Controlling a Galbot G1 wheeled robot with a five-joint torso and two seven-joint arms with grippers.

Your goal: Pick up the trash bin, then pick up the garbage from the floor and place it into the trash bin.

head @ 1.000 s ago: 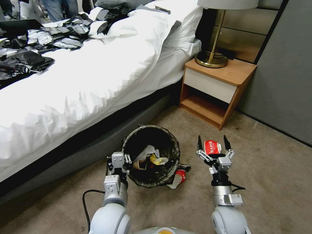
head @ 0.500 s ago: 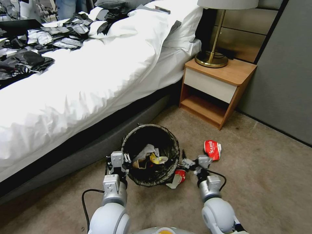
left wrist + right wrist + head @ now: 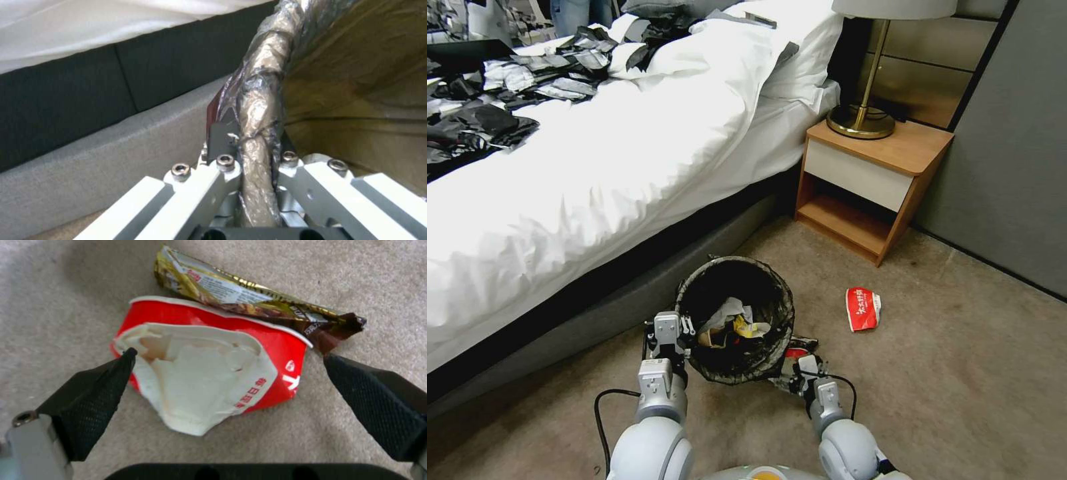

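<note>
Here the right tool [image 3: 227, 363] gapes astride the red wrapper [image 3: 262, 350], bin [image 3: 737, 320] alongside.

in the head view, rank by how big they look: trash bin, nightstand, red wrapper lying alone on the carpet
1. nightstand
2. trash bin, looks somewhat smaller, though it sits nearer the camera
3. red wrapper, clearly smallest

My beige carpet floor [image 3: 974, 373] carries a red-and-white wrapper [image 3: 862, 309] at 2 o'clock of the bin; crushed red-white cup [image 3: 209, 373] touches gold-brown wrapper [image 3: 249, 300] at its 1 o'clock.
</note>
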